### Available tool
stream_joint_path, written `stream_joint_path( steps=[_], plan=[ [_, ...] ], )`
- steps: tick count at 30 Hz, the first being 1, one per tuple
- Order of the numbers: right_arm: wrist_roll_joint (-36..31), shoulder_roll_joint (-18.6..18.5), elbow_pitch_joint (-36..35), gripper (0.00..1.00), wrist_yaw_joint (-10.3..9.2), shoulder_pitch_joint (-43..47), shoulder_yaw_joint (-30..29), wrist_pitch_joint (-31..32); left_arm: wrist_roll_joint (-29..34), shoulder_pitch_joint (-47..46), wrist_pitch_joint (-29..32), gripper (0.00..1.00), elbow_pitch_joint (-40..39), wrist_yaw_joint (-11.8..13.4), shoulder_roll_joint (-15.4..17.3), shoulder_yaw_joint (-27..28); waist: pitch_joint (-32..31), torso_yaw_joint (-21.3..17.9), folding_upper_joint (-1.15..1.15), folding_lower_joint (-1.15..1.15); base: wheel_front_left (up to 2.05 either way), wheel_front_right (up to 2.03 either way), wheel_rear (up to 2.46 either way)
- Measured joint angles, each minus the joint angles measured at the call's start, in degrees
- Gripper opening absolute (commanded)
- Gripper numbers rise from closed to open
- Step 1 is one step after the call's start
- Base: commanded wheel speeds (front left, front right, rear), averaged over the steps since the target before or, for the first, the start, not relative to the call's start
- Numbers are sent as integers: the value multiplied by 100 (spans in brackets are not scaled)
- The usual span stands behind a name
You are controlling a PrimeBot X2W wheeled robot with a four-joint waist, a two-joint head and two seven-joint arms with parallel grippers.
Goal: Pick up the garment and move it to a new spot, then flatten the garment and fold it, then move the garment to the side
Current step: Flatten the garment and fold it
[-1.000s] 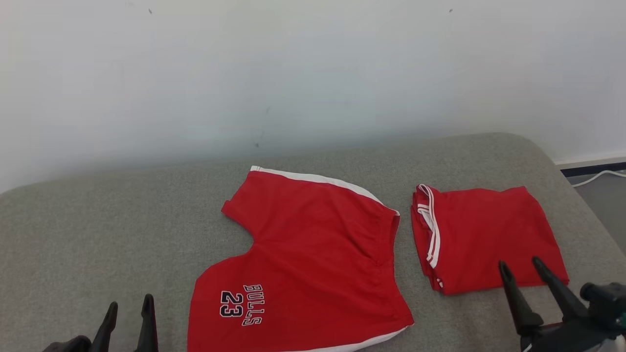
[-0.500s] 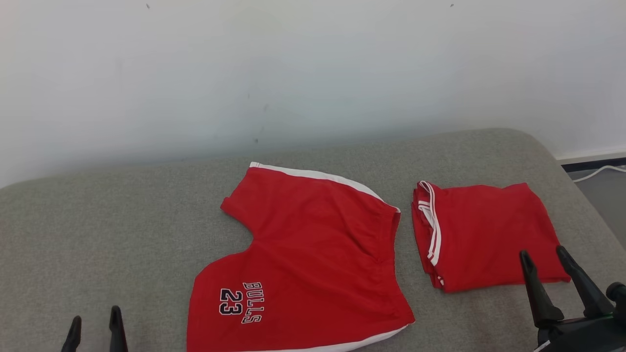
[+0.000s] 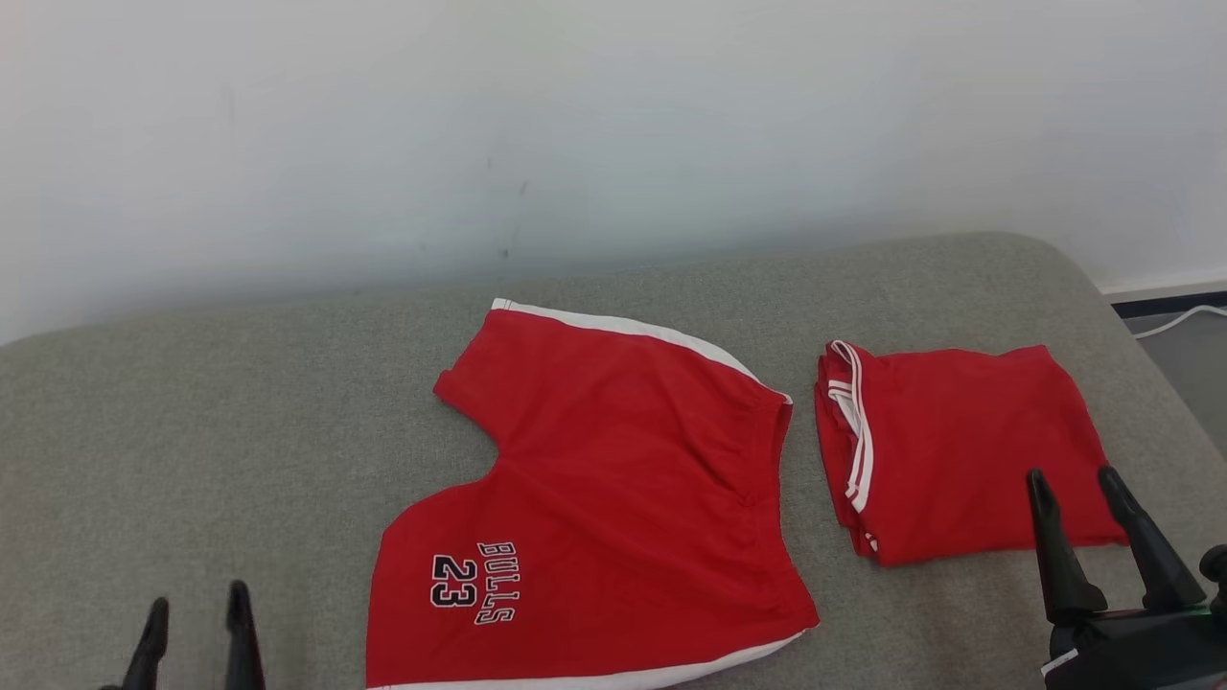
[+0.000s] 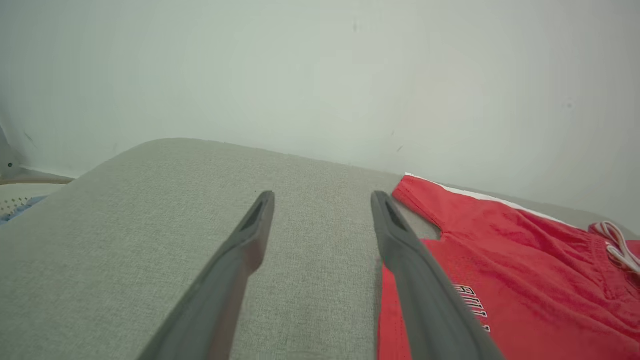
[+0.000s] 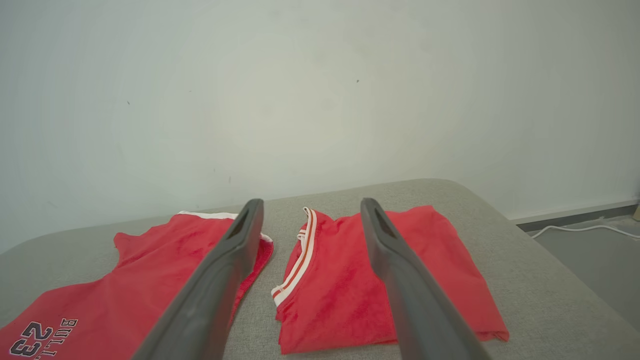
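Red shorts [image 3: 613, 498] with white side stripes and "BULLS 23" print lie spread flat in the middle of the grey cushion [image 3: 240, 431]. To their right lies a second red garment [image 3: 968, 450] with white trim, folded into a rectangle. My left gripper [image 3: 197, 596] stands open at the lower left, left of the shorts and apart from them. My right gripper [image 3: 1072, 473] is open over the folded garment's near right corner, holding nothing. In the left wrist view the open left gripper [image 4: 322, 195] points past the shorts [image 4: 500, 280]. The right wrist view has the right gripper [image 5: 311, 202] above the folded garment [image 5: 340, 290].
A pale wall [image 3: 575, 125] runs right behind the cushion. The cushion's rounded right edge drops to a grey floor [image 3: 1189, 383] with a white cable [image 3: 1179, 321]. Bare grey fabric stretches left of the shorts.
The head camera has tilted a little, so the picture shifted. My left gripper has slid left and lower in view; my right gripper has moved right. Both garments lie as before.
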Motion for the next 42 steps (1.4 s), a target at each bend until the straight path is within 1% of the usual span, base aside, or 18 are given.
stream_joint_path(
  steps=[2, 9, 13, 19, 24, 25, 27, 30, 35, 39, 42],
  plan=[
    [-35, 2, 20, 100, 7, -34, -2, 0, 234, 1, 134, 100, -1, -1, 159, -208, 8, 7, 0, 0, 0, 0, 0],
    [-90, 7, 60, 100, 68, -63, -1, 0, 522, 2, 406, 100, -87, -2, 388, -441, 23, 52, 0, 0, 0, 0, 0],
    [-133, 18, 90, 100, 160, -63, 10, 0, 548, -2, 504, 100, -212, -4, 369, -506, 17, 92, 0, 0, 0, 0, 0],
    [-134, 89, 102, 100, 211, -62, -54, 0, 528, -32, 578, 100, -305, -2, 332, -420, -7, 153, 0, 0, 0, 0, 0],
    [-132, 183, 91, 100, 216, -55, -155, 0, 556, -35, 621, 100, -377, -1, 280, -324, -16, 203, 0, -1, 0, 0, 0],
    [-124, 209, 90, 100, 224, -55, -186, -1, 550, -35, 621, 100, -397, -1, 268, -300, -16, 210, 0, -1, 0, 0, 0],
    [-14, 258, 81, 100, 308, -71, -283, 0, 544, -35, 634, 100, -421, -1, 254, -265, -12, 221, 0, 0, 0, 0, 0],
    [0, 254, 79, 100, 365, -174, -388, 0, 539, -40, 662, 100, -470, -1, 247, -193, 9, 217, -1, 0, 0, 0, 0],
    [278, 333, 73, 100, 456, -321, -715, -1, 525, -86, 670, 100, -544, -1, 170, -121, 33, 216, -1, 0, 0, 0, 0],
    [389, 465, 137, 100, 494, -314, -840, -1, 388, -126, 670, 100, -570, -1, 85, 8, 47, 219, -1, -1, 0, 0, 0],
    [304, 447, 214, 100, 513, -297, -833, -1, 337, -128, 672, 100, -566, -1, 75, 48, 57, 225, -1, -1, 0, 0, 0]
  ],
)
